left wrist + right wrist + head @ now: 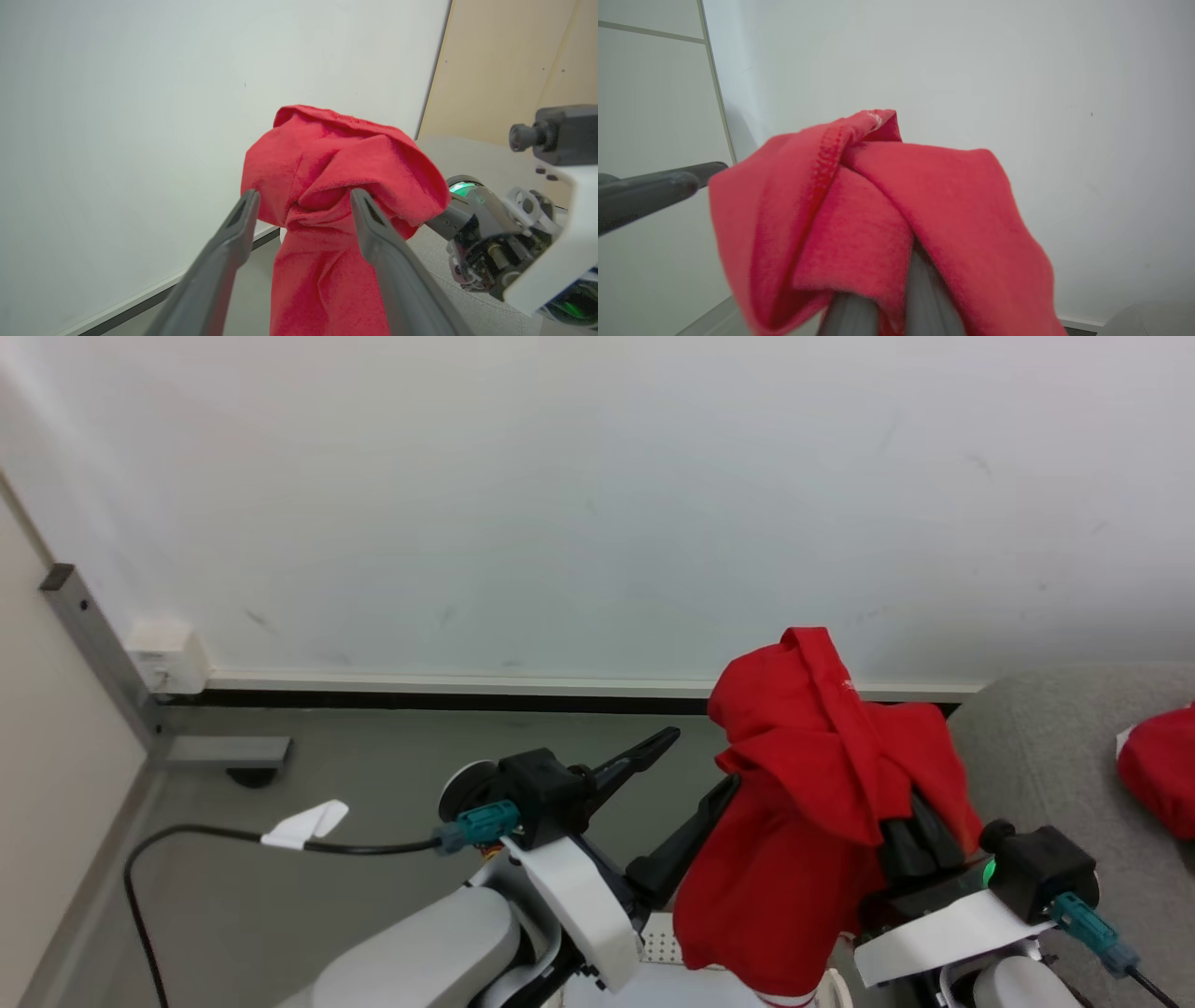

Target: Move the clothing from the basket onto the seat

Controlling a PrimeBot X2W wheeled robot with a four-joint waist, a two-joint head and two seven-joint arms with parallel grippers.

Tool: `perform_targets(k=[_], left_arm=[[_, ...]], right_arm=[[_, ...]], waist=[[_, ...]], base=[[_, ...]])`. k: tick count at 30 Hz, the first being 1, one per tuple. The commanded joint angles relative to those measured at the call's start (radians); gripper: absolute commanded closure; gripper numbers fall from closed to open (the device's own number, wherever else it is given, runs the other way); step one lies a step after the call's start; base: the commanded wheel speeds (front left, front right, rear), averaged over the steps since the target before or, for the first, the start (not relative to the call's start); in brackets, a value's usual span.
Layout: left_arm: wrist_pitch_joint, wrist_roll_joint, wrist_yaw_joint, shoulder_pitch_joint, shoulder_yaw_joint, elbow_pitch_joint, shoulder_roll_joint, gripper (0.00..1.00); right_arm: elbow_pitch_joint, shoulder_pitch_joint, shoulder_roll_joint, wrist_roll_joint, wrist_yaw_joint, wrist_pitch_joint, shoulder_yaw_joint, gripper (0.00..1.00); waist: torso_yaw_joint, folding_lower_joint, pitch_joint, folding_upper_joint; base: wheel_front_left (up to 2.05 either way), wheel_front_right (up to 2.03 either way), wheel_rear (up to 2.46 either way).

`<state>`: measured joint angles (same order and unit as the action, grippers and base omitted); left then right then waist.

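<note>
White wall [597, 476] (faintly scuffed), grey floor [373, 784], grey seat [1055, 756]

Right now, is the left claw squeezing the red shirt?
No, the left claw has its two fingers spread wide apart, not pinched shut on the red shirt.

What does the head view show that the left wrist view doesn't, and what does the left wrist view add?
Head view: a second red garment lying on the grey seat, a black cable with a white tag plugged into the left wrist camera, and a perforated corner of the basket.
Left wrist view: a beige panel to the right of the white wall.
Both: the red garment draped over the shut right gripper, with the open left gripper beside it.
</note>
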<state>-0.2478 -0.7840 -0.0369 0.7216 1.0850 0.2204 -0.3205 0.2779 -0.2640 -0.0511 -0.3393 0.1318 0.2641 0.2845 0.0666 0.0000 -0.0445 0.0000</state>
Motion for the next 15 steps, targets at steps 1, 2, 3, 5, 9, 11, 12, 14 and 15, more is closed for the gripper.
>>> perform_targets(k=[1,2,3,5,9,11,12,14,15], left_arm=[[-0.01,0.013,-0.001,-0.02,-0.007,-0.014,-0.011,0.0],[-0.01,0.019,-0.001,-0.026,-0.012,-0.023,-0.017,0.0],[-0.012,0.026,0.0,-0.032,-0.017,-0.03,-0.02,0.0],[-0.016,0.046,0.005,-0.041,-0.026,-0.049,-0.027,0.0],[-0.017,0.083,0.004,-0.064,-0.037,-0.068,-0.035,0.0],[-0.017,0.103,0.007,-0.074,-0.048,-0.078,-0.036,0.0],[-0.017,0.11,0.009,-0.081,-0.052,-0.081,-0.035,0.0],[-0.017,0.127,0.012,-0.093,-0.062,-0.084,-0.037,0.0],[-0.017,0.131,0.013,-0.099,-0.066,-0.084,-0.038,0.0]], right_arm=[[-0.018,0.0,-0.011,0.018,-0.002,0.001,-0.025,1.0],[-0.027,-0.001,-0.013,0.023,-0.002,0.001,-0.038,1.0],[-0.039,0.0,-0.014,0.024,-0.002,0.001,-0.051,1.0],[-0.064,0.003,-0.014,0.025,-0.002,0.001,-0.084,1.0],[-0.111,0.012,-0.018,0.03,-0.002,0.001,-0.126,1.0],[-0.133,0.015,-0.022,0.038,-0.002,0.0,-0.144,1.0],[-0.145,0.016,-0.022,0.037,-0.002,0.001,-0.156,1.0],[-0.164,0.015,-0.024,0.033,-0.002,0.0,-0.167,1.0],[-0.171,0.014,-0.026,0.034,-0.002,0.0,-0.169,1.0]], waist=[[-0.075,0.0,0.029,0.0],[-0.097,0.0,0.034,0.0],[-0.118,0.0,0.038,0.0],[-0.161,0.0,0.048,0.0],[-0.25,0.0,0.061,0.0],[-0.292,0.0,0.066,0.0],[-0.311,0.0,0.068,0.0],[-0.352,0.0,0.072,0.0],[-0.372,0.0,0.073,0.0]], base=[[0.0,0.0,0.0],[0.0,0.0,0.0],[0.0,0.0,0.0],[0.0,0.0,0.0],[0.0,0.0,0.0],[0.0,0.0,0.0],[0.0,0.0,0.0],[0.0,0.0,0.0],[0.0,0.0,0.0]])
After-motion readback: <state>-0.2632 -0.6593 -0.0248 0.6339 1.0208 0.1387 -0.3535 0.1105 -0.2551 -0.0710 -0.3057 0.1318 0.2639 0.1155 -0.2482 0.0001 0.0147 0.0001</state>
